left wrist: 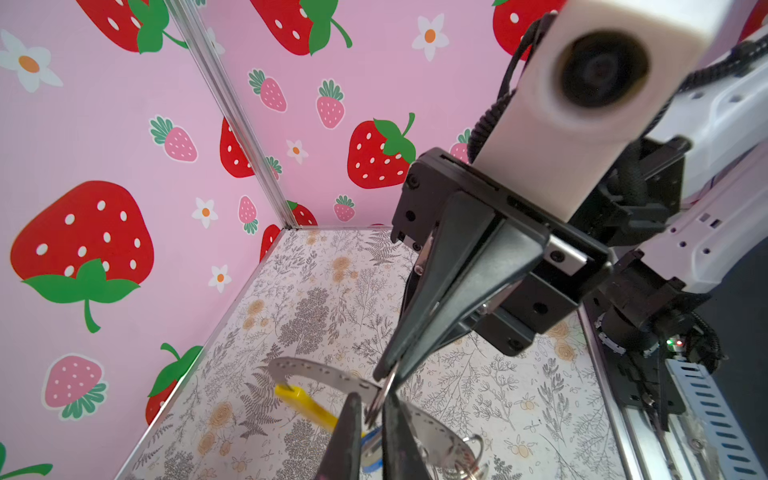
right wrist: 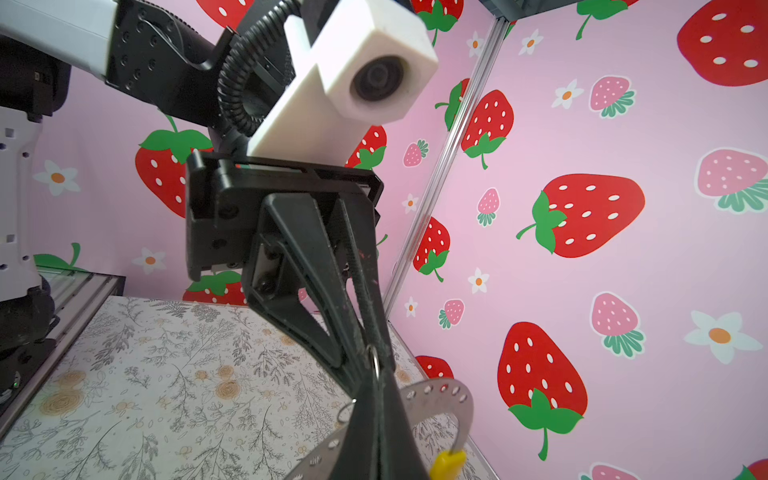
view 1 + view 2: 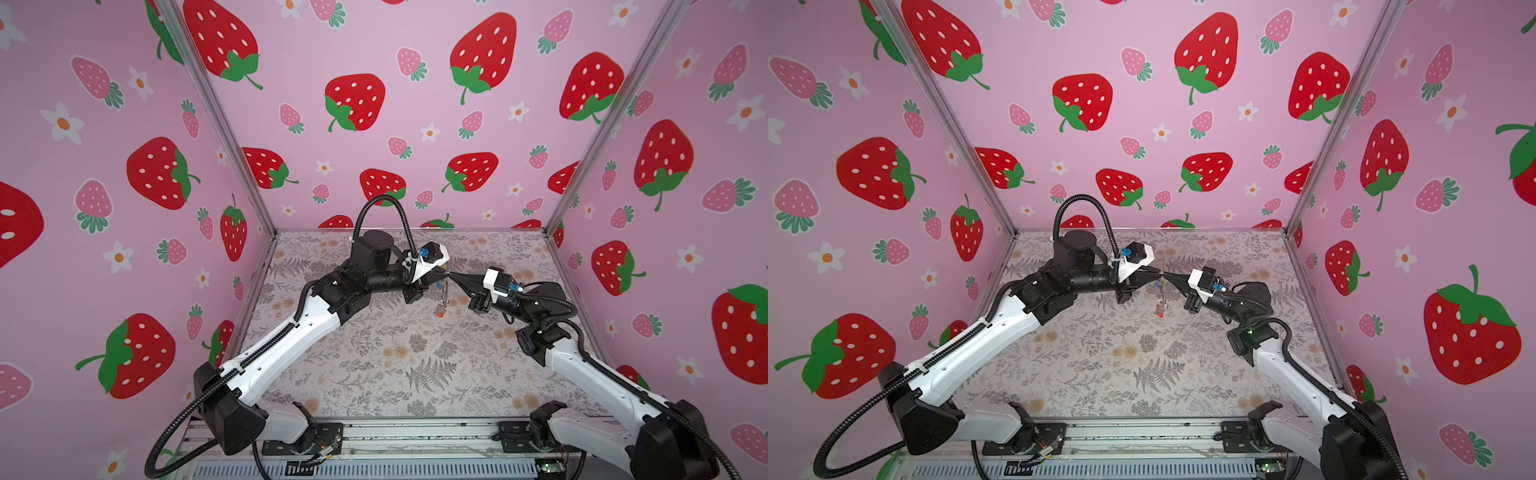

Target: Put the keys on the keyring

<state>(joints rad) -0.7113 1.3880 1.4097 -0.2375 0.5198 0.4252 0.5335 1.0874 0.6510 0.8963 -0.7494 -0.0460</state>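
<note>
In both top views right claw [image 3: 1168, 275] enters from 3 o'clock, clamped shut on keyring [image 1: 316, 370], which hangs edge-on along 12–6 above worktop [image 3: 1100, 365], red key [image 3: 1160, 312] at its bottom; left claw [image 3: 1156, 272] from 9, nearly closed, seems to pinch the small ring of blue key [image 1: 372, 455], hard against the rim.

Left arm [image 3: 291, 336] & right arm [image 3: 582, 368]: white shells, black joints, small screw holes. Black ribbed conduit [image 2: 239, 79] ends at white cam block [image 2: 365, 54] w/ round black lens. Blue plug [image 3: 424, 252] beside it. Black left gripper [image 2: 374, 365] & right gripper [image 1: 386, 374] below it, tapered fingers [image 2: 307, 257].
</note>
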